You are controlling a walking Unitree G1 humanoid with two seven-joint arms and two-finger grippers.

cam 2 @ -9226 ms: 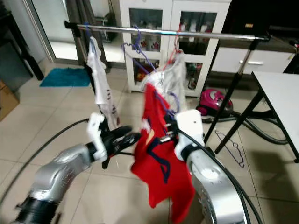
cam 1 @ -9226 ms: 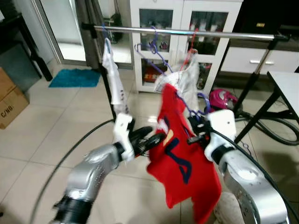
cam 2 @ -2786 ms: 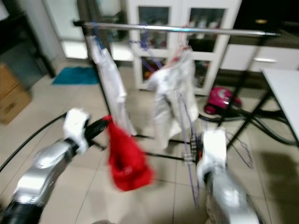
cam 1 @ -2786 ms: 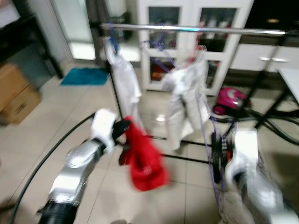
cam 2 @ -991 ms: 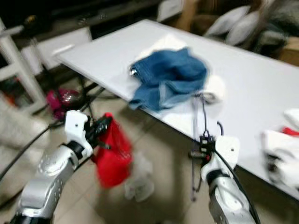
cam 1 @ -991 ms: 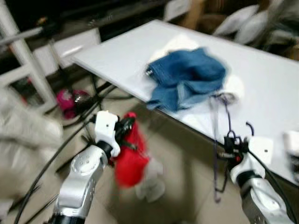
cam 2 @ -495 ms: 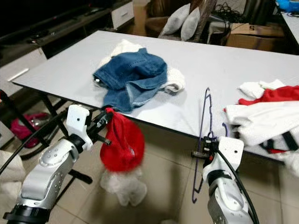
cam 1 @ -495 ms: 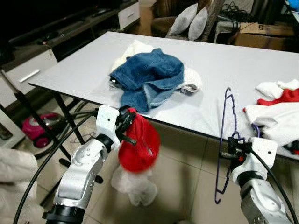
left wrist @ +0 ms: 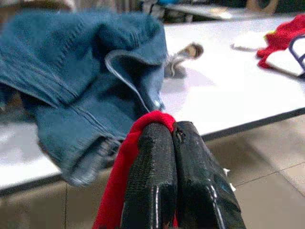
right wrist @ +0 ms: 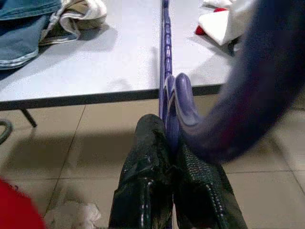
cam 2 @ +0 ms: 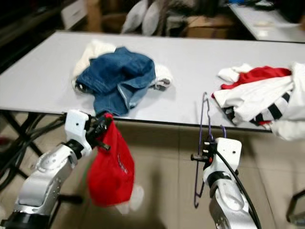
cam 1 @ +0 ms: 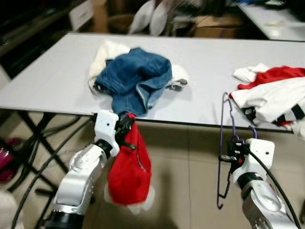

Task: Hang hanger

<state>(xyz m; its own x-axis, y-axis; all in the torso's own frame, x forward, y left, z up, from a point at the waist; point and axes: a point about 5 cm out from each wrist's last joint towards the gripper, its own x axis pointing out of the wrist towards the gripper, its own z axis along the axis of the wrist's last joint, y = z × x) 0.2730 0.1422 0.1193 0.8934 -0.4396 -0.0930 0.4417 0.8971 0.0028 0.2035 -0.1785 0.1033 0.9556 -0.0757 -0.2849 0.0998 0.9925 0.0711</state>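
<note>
My right gripper (cam 1: pixel 233 151) is shut on a thin purple hanger (cam 1: pixel 223 143), which it holds upright in front of the white table (cam 1: pixel 205 100); the hook and neck of the purple hanger (right wrist: pixel 167 90) rise from between the fingers. A bunched red garment (cam 1: pixel 127 169) hangs from my left gripper (cam 1: pixel 125 130), which is shut on its top edge just below the table's near edge. In the left wrist view the red garment (left wrist: pixel 125 162) is pinched between the closed fingers (left wrist: pixel 153 181).
Blue jeans (cam 1: pixel 136 78) over white cloth lie on the table's left part. A pile of white, red and striped clothes (cam 1: pixel 271 93) lies at its right. A white rag (right wrist: pixel 71 214) lies on the tiled floor. Black table legs and cables (cam 1: pixel 28 143) stand at the left.
The camera has turned further away from the clothes rail to face the table squarely. Both arms keep their hold; the red garment now hangs longer below the left gripper.
</note>
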